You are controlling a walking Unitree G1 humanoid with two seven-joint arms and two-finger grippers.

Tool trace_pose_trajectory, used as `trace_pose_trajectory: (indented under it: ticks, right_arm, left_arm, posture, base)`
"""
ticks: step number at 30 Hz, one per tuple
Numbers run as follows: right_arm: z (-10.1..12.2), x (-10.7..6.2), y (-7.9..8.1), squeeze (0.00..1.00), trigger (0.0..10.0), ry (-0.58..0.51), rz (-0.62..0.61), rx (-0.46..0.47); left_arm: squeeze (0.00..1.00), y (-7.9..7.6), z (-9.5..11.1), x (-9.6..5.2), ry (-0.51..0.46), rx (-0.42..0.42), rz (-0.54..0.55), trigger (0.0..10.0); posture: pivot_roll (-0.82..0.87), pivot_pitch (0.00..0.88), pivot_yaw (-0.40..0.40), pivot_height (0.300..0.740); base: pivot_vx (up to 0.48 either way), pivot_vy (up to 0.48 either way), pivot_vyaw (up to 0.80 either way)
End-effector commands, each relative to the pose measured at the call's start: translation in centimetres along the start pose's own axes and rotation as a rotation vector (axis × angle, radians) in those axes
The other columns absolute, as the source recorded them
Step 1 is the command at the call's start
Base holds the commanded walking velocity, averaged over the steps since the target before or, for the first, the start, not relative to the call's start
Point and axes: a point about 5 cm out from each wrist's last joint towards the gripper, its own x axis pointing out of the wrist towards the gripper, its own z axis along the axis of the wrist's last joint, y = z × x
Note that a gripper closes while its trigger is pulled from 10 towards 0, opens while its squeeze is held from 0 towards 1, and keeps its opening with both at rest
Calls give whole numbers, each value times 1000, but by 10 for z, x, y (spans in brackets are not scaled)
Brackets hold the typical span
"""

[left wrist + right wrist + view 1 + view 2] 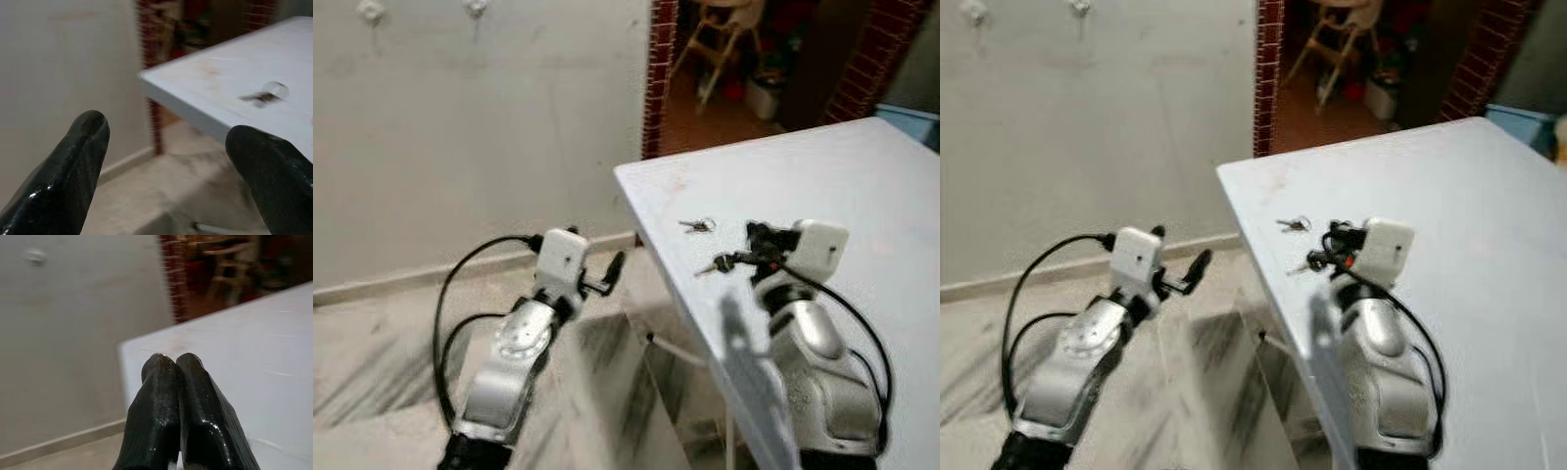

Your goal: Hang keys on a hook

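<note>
Right gripper (729, 261), fingers pressed together, pinches a key bunch (713, 264) above the white table (862, 186); we should carry it steadily toward the far-left wall hooks (370, 12).

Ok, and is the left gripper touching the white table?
Apart. In the left eye view the left gripper hangs open to the left of the table edge, with floor showing plainly between them.

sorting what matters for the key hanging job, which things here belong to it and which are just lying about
For the job:
- keys on the white table
- key at the right claw
- wall hooks
- left claw, open, off the table

Lying about:
- wooden chair through the doorway
- blue box
</note>
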Motion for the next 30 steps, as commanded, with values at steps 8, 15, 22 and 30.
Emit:
trace_pose_trajectory:
  ticks: [8, 15, 22, 30]
  right_arm:
    - [4, 5, -1, 0, 10000, -1, 2, 2]
    - [3, 6, -1, 0, 10000, 3, 3, 2]
    - [0, 6, 1, 0, 10000, 15, 7, 0]
    - [1, 9, -1, 0, 10000, 14, 2, -1]
  left_arm:
    - [0, -3, -6, -1, 37, -21, 4, 10000]
    - [0, -5, -7, -2, 42, -33, -2, 10000]
    - [0, -4, -9, -2, 60, -63, -7, 10000]
    - [0, -5, -9, -1, 66, -76, -10, 10000]
  posture:
    - [106, 0, -36, 740]
    - [107, 0, -34, 740]
    - [106, 0, -36, 740]
    - [110, 0, -35, 740]
  base:
    - [0, 0, 694]
    - [0, 0, 0]
    - [0, 0, 0]
    - [0, 0, 0]
